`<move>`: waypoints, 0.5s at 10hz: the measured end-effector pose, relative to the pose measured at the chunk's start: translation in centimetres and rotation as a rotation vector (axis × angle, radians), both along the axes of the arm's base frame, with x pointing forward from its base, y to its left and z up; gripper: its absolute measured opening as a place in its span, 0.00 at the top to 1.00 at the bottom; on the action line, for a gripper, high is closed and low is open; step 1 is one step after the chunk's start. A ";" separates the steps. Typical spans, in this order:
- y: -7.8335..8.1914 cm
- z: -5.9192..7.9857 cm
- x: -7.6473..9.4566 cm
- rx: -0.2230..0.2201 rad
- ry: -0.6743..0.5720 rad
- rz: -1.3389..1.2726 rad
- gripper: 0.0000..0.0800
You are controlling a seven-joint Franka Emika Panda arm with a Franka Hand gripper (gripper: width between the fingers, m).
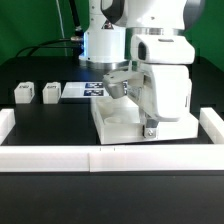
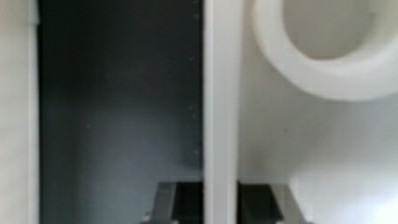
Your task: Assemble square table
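White top: its rim wall passes lengthwise through the tool, which is clenched on it. Loose legs lie well apart, toward the exterior view's left.

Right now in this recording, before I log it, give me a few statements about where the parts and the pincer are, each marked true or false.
1. The two loose small white block legs stand on the exterior view's right of the arm. False: they stand on its left.
2. The pincer is down at the large white square tray-like top. True.
3. The pincer's jaws are spread wide. False: they are shut on the top's thin rim wall.
4. The marker board lies between the loose legs and the top. True.
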State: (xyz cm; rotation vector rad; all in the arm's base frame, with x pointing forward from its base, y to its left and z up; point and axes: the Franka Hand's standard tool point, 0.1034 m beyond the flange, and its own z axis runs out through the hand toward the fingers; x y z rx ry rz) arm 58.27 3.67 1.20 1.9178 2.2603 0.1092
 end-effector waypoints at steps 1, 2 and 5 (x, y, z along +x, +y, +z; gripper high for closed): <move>-0.2 0.0 0.0 -0.017 0.003 0.064 0.92; -0.2 0.0 0.0 -0.024 0.004 0.089 0.92; 0.7 0.0 -0.2 -0.079 0.012 0.354 0.92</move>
